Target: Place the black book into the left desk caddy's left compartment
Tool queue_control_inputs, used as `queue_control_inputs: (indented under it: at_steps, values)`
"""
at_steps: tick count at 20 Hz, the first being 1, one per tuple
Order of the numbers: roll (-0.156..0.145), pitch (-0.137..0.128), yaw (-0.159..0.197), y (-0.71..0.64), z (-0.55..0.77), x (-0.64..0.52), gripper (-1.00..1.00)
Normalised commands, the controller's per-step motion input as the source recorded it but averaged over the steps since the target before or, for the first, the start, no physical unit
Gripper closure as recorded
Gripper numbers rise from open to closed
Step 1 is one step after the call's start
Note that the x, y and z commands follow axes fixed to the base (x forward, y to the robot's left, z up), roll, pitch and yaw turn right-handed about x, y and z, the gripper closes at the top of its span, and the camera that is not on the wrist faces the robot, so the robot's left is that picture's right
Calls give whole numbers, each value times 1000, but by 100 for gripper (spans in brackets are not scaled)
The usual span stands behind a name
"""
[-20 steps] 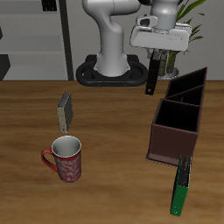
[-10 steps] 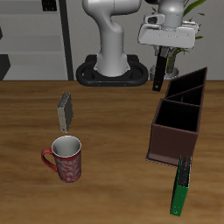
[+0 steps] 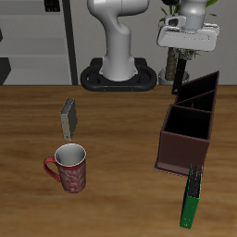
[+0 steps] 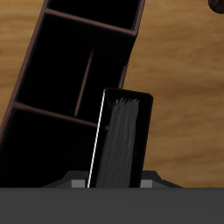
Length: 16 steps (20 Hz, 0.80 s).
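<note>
Bench: wooden bench [image 3: 120,139], with a red mug [image 3: 68,169], a grey book [image 3: 68,116] and a green book [image 3: 192,196] on it.
Pincer: your pincer [image 3: 179,63] is clamped on the black book [image 3: 178,79] — hanging upright, off the bench.
Caddy: the left desk caddy [image 3: 198,90] lies just beside the book — the wrist view shows its dark compartments [image 4: 74,66] beyond the book [image 4: 120,140].

Even, bright sim light; soft shadows; sharp, no glare
</note>
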Motion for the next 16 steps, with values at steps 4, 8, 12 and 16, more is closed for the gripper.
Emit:
queue_control_inputs:
  at_steps: [4, 8, 12, 16]
  values:
    - [29, -7, 17, 248, -44, -105, 100]
    - [82, 14, 7, 341, -101, -78, 100]
    - [56, -23, 27, 295, -22, -84, 100]
    - [42, 9, -8, 188, -26, 6, 100]
